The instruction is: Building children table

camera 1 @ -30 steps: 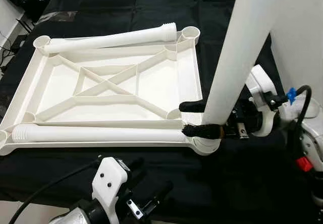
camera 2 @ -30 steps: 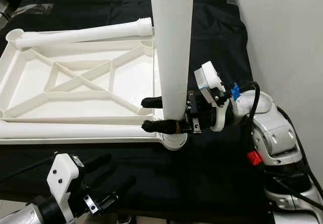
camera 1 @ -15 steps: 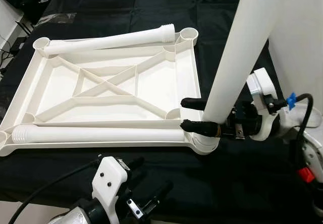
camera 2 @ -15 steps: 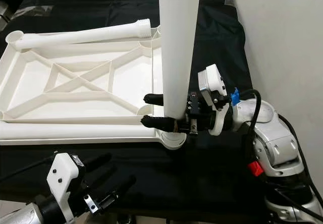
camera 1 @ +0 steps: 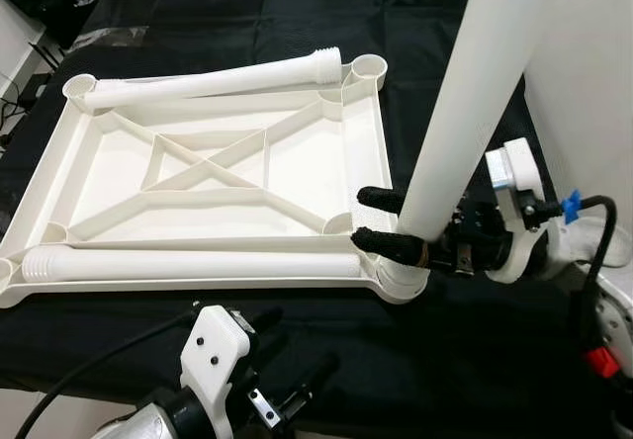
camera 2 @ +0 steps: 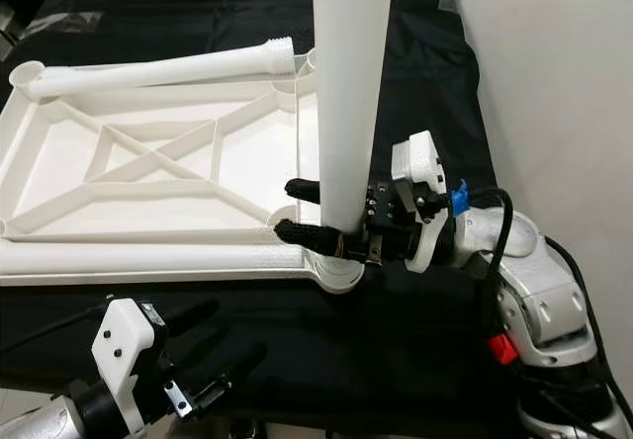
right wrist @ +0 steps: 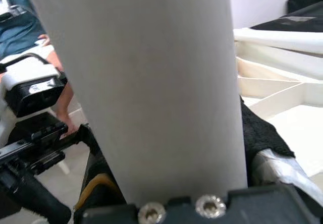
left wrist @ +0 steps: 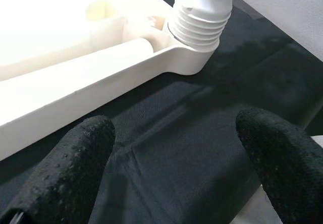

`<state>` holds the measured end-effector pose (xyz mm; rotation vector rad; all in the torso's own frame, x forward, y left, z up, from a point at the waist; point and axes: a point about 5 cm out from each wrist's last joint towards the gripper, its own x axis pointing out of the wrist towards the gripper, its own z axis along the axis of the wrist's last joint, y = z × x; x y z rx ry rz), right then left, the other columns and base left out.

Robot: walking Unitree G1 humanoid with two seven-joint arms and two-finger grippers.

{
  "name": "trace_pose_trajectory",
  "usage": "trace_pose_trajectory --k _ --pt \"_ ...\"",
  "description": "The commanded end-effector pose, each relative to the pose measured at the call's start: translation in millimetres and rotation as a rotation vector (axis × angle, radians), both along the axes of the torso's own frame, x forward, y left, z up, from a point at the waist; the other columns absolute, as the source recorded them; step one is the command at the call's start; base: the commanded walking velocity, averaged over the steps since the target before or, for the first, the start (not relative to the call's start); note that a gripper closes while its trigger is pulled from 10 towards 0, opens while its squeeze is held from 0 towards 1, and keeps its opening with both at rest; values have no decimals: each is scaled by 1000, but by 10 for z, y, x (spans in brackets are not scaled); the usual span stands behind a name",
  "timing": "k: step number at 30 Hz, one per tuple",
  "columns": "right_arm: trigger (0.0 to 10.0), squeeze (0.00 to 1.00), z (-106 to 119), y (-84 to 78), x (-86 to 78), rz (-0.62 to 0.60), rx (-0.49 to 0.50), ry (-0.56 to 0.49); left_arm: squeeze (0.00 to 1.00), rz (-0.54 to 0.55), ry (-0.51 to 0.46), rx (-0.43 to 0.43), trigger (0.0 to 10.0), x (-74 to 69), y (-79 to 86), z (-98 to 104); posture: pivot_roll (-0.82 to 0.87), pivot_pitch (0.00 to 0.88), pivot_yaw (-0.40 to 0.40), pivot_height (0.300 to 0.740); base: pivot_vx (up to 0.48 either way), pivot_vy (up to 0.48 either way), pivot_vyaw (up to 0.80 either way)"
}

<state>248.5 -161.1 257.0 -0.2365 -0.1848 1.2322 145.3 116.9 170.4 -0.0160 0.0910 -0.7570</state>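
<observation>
A white tabletop [camera 1: 381, 142] lies upside down on black cloth. Two white legs lie flat on it, one along the far rim [camera 1: 218, 76] and one along the near rim [camera 1: 198, 261]. A third leg [camera 1: 475, 93] stands upright in the near right corner socket [camera 1: 401, 283]. Its threaded end [left wrist: 199, 24] meets the socket in the left wrist view. My right gripper [camera 1: 361, 219] is shut on this leg just above the socket, one finger on each side. My left gripper [camera 1: 302, 340] hovers low over the cloth near the table's front edge, open and holding nothing.
A white wall panel [camera 1: 593, 83] rises close on the right, behind the upright leg. Black cloth [camera 1: 475, 360] covers the surface around the tabletop. Cables [camera 1: 15, 93] lie at the far left. Part of a person [right wrist: 63, 103] is seen past the leg in the right wrist view.
My right wrist has rolled around the base of the upright leg and sits at the same height, fingers still on the leg. The left gripper has not moved.
</observation>
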Motion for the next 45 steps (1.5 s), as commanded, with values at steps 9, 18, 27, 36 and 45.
trace_pose_trajectory --k 9,18,27,36,45 --pt "10000 0 -147 70 -33 -90 30 65 0 -10 27 21 10000 -9 32 -41 16 311 73 740 0 0 0" --pt "10000 0 -181 164 -64 -160 46 50 0 -9 25 25 10000 1 39 -41 18 311 75 740 0 0 0" --pt "10000 0 -191 288 -155 -206 109 33 0 -15 25 29 10000 7 49 -46 12 308 81 740 0 0 0" --pt "10000 0 -231 355 -209 -215 119 26 0 -15 25 32 10000 6 52 -57 14 305 80 740 0 0 0" --pt "10000 0 -261 425 -272 -267 99 -2 0 -20 28 34 10000 4 59 -75 8 298 81 740 0 0 0"
